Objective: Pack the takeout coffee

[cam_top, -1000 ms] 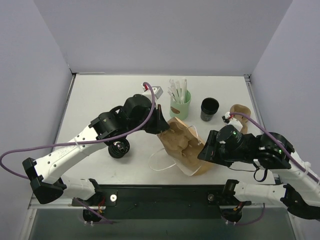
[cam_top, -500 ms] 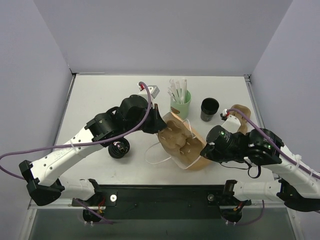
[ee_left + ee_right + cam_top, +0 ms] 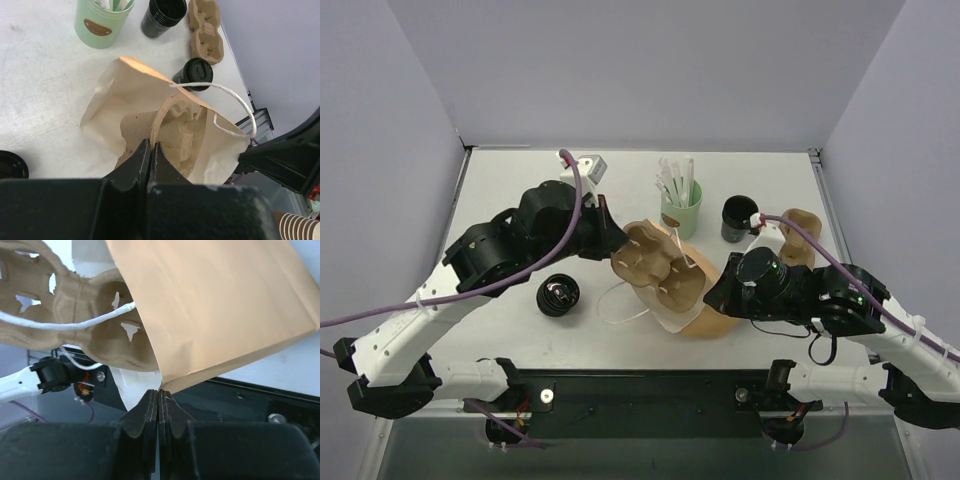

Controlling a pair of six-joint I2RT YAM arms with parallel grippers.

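Observation:
The takeout coffee (image 3: 197,73), a black cup with a black lid, stands on the table just behind the paper bag (image 3: 125,90) in the left wrist view; in the top view my right arm hides it. My left gripper (image 3: 617,250) (image 3: 151,145) is shut on the rim of a brown pulp cup carrier (image 3: 655,262) (image 3: 175,120) that tilts out of the bag's mouth. My right gripper (image 3: 713,295) (image 3: 158,391) is shut on the corner of the paper bag (image 3: 698,322) (image 3: 215,305). The bag's white string handles (image 3: 235,102) hang loose.
A mint-green cup of white straws (image 3: 680,207) and an open black cup (image 3: 738,218) stand behind the bag. A spare pulp carrier (image 3: 802,232) lies at the right. A stack of black lids (image 3: 558,295) sits left of the bag on the white table (image 3: 510,200).
My right gripper has closed on the bag's corner. My left arm has drawn back to the left and lifted the carrier, which now shows more above the bag.

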